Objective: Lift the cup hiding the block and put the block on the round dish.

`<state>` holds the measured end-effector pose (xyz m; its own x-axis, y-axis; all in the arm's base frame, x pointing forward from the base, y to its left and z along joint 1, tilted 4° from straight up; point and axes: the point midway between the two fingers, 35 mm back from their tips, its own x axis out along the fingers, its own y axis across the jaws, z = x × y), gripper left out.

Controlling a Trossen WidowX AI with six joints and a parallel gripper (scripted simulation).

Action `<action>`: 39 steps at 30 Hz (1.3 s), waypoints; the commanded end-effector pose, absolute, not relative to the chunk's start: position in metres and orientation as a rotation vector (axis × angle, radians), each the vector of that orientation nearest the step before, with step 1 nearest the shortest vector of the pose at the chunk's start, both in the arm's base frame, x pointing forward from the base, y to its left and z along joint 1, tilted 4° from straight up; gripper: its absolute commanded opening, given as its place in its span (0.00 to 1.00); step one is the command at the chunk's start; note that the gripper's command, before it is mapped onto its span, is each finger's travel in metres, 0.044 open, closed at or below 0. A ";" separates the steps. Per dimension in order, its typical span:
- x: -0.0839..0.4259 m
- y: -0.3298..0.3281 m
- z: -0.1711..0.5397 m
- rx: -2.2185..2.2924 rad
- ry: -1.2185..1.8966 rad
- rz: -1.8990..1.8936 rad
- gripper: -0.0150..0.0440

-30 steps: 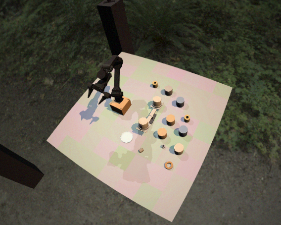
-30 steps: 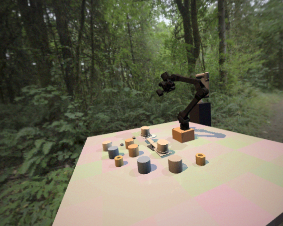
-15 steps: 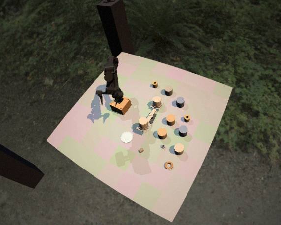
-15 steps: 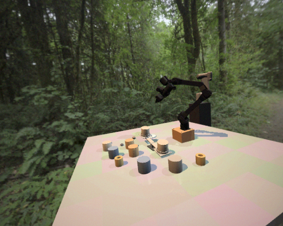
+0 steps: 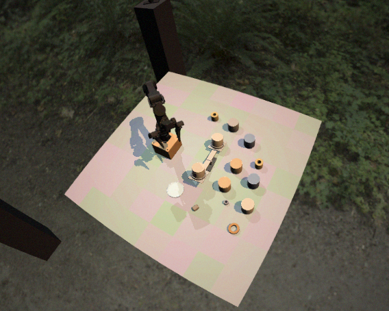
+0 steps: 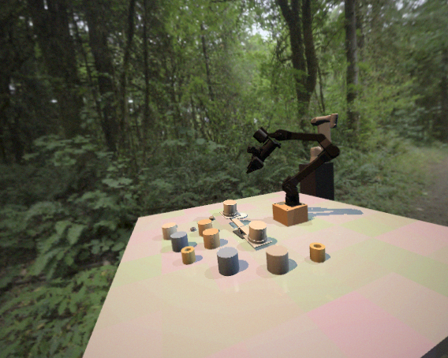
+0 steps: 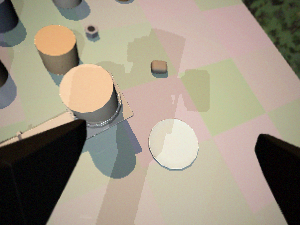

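Note:
Two identical tan cups stand upright on the balance (image 5: pixel 211 156) (image 6: pixel 238 225). One cup (image 5: pixel 198 170) (image 6: pixel 229 207) (image 7: pixel 88 91) is at the end nearer the dish; this end looks raised, its shadow set apart from it. The other cup (image 5: pixel 217 140) (image 6: pixel 257 230) is at the end that looks lower. No block shows; the cups hide what is under them. The pale round dish (image 5: pixel 174 190) (image 7: pixel 173 144) is bare. My gripper (image 5: pixel 171 144) (image 6: pixel 248 171) (image 7: pixel 171 134) is open and empty, high above the table near the arm's base, pointing obliquely down toward the dish side.
Several orange, grey and tan cylinders stand beyond the balance, among them an orange one (image 5: pixel 224 184) (image 7: pixel 56 46). A small brown piece (image 5: pixel 195 207) (image 7: pixel 159 67), a small nut (image 5: pixel 226 202) (image 7: pixel 91 31) and an orange ring (image 5: pixel 229 228) lie past the dish. The orange base block (image 5: pixel 172 151) (image 6: pixel 289 214) carries the arm.

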<state>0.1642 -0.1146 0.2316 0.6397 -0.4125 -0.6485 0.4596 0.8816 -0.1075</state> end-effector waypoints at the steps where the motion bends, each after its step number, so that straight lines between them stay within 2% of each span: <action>1: 0.172 -0.088 0.219 0.044 0.723 -0.338 1.00; 15: 0.179 -0.010 0.184 -0.010 0.718 0.120 1.00; 23: 0.180 -0.008 0.184 0.010 0.727 0.123 1.00; 39: 0.214 0.012 0.182 0.481 0.970 -0.015 1.00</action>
